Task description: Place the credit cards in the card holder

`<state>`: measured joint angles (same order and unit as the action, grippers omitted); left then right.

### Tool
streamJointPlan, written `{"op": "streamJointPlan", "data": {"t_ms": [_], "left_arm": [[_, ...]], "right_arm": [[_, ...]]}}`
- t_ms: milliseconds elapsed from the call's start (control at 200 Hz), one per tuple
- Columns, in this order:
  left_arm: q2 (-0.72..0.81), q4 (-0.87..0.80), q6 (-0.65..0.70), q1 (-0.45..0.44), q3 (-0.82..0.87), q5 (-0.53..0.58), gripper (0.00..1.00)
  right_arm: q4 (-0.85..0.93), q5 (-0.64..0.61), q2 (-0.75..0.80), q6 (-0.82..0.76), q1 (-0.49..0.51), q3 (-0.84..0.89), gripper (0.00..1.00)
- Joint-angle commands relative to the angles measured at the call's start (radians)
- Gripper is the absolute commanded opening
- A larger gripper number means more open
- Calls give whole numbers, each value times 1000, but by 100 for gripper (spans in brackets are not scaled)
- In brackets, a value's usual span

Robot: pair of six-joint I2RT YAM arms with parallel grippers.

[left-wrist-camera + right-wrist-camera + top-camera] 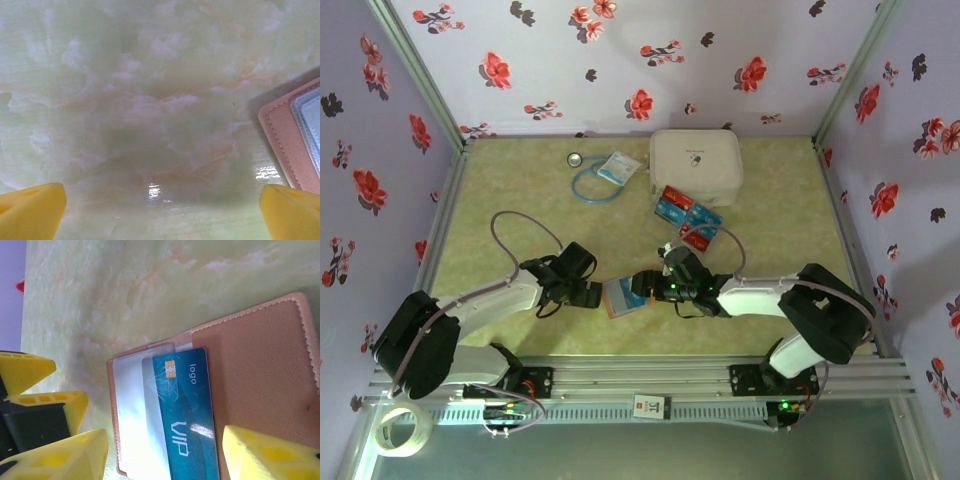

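Observation:
The pinkish-brown card holder (623, 296) lies open on the table between both grippers. In the right wrist view a blue credit card (187, 410) marked "VIP" lies on the card holder (260, 370), its left part under the clear sleeve. My right gripper (165, 455) is open, its yellow fingers (265, 452) standing either side of that card without pinching it. My left gripper (160, 215) is wide open and holds nothing, just left of the card holder's corner (290, 145). More red and blue credit cards (685, 215) lie in a loose pile further back.
A large white zip case (695, 165) stands at the back, just behind the card pile. A blue cord loop (592, 185), a small packet (618, 168) and a round metal piece (575, 158) lie at the back left. A tape roll (400, 430) sits off the table's near left corner.

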<state>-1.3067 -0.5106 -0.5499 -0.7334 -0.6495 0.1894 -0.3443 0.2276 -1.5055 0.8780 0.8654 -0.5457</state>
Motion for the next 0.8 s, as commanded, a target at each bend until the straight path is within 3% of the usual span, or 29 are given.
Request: {"op": "streamJointPlan", "data": {"t_ms": [0, 120, 230, 305, 495, 795], "left_arm": [[17, -23, -25, 7, 18, -21, 100], [11, -22, -28, 8, 19, -29, 100], [2, -20, -32, 5, 18, -31, 100], [-7, -19, -36, 2, 18, -32, 100], [-37, -16, -37, -6, 14, -30, 100], [-86, -16, -16, -5, -13, -23, 100]], "right_arm": [[124, -68, 39, -62, 8, -39, 58], [267, -112, 34, -117, 9, -102, 40], [362, -143, 1, -159, 8, -155, 17], [390, -148, -29, -181, 8, -183, 7], [421, -145, -102, -209, 10, -242, 0], [439, -139, -167, -222, 20, -292, 0]]}}
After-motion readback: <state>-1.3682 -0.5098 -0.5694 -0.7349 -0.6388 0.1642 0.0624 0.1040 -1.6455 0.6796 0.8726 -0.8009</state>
